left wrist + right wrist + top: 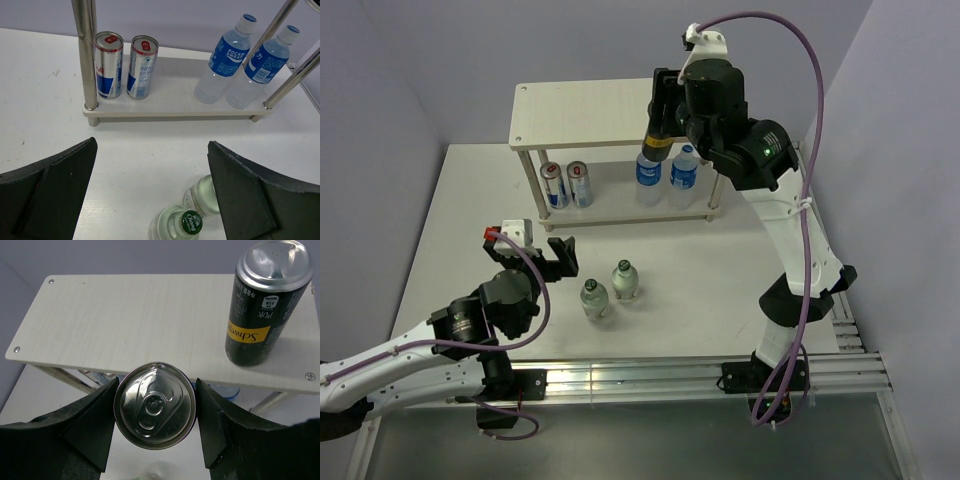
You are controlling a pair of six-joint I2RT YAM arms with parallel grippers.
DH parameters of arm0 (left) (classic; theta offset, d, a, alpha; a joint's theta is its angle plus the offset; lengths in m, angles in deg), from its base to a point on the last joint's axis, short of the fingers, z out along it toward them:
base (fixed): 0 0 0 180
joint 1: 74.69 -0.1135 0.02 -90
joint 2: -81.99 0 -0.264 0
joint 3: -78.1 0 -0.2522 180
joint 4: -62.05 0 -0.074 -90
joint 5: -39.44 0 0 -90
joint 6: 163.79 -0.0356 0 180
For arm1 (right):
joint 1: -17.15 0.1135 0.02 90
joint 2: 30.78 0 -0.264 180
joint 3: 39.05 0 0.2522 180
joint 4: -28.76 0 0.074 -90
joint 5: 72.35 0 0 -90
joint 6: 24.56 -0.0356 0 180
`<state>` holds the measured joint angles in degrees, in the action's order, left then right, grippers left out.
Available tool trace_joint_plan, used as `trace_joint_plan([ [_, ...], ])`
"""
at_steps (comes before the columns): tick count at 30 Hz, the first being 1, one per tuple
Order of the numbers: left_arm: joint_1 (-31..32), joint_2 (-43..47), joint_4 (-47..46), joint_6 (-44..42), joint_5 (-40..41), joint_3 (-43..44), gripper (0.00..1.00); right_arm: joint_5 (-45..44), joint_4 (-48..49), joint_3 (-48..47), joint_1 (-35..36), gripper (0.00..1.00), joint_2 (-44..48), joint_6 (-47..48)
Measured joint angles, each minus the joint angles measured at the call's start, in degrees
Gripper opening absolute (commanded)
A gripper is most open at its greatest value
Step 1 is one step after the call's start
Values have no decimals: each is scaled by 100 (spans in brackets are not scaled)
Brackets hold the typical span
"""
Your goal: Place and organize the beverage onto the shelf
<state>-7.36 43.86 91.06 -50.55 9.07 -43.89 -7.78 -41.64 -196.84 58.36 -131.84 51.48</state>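
The shelf stands at the back of the table. My right gripper is shut on a dark can with a yellow band, held upright at the front edge of the top board. The right wrist view shows the can's silver top between both fingers. A matching Schweppes can stands on the top board at the right. Two slim cans and two Pocari Sweat bottles stand on the lower board. My left gripper is open and empty above the table.
Two clear glass bottles with green caps stand side by side on the white table in front of the shelf. In the left wrist view they sit low between my fingers. The shelf's thin metal legs frame the lower tier.
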Motion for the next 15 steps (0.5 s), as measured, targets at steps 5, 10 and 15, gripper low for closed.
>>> trace_joint_plan([
  [5, -2, -42, -22, -2, 0, 0, 99, 48, 94, -39, -155, 0, -4, 61],
  [10, -2, -111, -98, -4, -2, 0, 99, 48, 330, -90, -422, 0, -63, 109],
  [15, -68, -186, -153, -7, -83, -22, 99, 90, 485, -120, -579, 0, -243, 105],
])
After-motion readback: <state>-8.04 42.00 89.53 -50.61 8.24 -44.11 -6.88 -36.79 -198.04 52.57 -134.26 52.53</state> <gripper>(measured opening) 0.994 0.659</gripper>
